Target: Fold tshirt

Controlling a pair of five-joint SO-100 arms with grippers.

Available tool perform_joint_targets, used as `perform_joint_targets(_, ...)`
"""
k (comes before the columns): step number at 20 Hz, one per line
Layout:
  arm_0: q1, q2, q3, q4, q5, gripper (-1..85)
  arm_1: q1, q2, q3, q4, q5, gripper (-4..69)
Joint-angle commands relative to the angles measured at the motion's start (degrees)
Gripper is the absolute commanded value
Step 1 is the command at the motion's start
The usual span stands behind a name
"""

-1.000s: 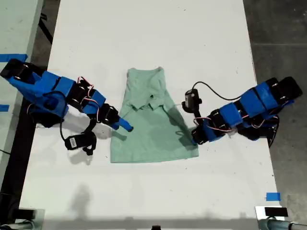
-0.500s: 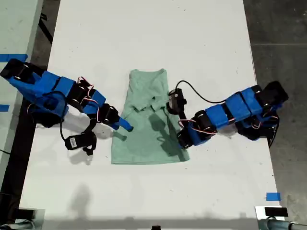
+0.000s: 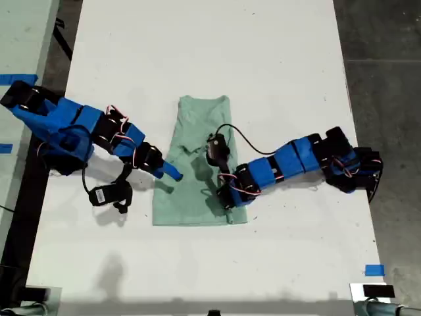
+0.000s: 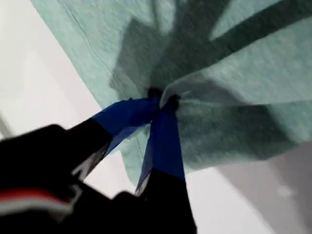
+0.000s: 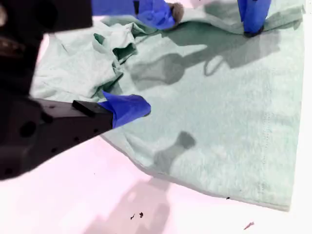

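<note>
Pale mint-green cloth tshirt (image 3: 197,164) lying flat at the middle of the white table (image 3: 197,52), its long axis running from collar, at the far end in the exterior view, to hem at the near end. Our first gripper (image 4: 163,100) is clenched on a raised fold of the hem-side edge, carried over the garment's middle. Our second gripper (image 3: 172,172) hangs just over the opposite long edge; one taped tip (image 5: 127,108) shows, so we cannot tell its jaw state. We judge the held edge should go on across toward the second gripper
</note>
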Motion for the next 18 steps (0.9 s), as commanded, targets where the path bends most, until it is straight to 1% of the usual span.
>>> perform_joint_targets(1,1.0,3.2,-0.6,-1.5,-0.7,25.5,0.5,0.8,-4.5,-2.9,-0.5,23.8)
perform_joint_targets(2,1.0,3.2,-0.6,-1.5,-0.7,25.5,0.4,0.9,-5.3,-2.5,-0.8,23.5)
perform_joint_targets(3,1.0,3.2,-0.6,-1.5,-0.7,25.6,0.3,1.1,-6.8,-0.3,-0.7,23.5)
perform_joint_targets(8,1.1,3.2,-0.6,-1.1,-1.1,26.1,-0.8,10.7,-14.9,17.1,-1.3,23.5)
perform_joint_targets(11,1.1,3.2,-0.7,-0.4,-1.4,26.1,-0.8,19.9,-14.9,25.2,-2.0,23.3)
perform_joint_targets(14,1.9,3.2,-1.1,1.6,-3.0,26.0,0.0,26.2,-11.2,30.7,-2.5,23.1)
perform_joint_targets(16,2.9,3.2,-1.7,5.4,-4.7,25.6,0.5,27.6,-8.6,32.3,-2.7,22.9)
perform_joint_targets(18,4.5,3.1,-1.8,9.8,-6.6,25.4,0.9,28.1,-6.5,32.3,-2.7,22.7)
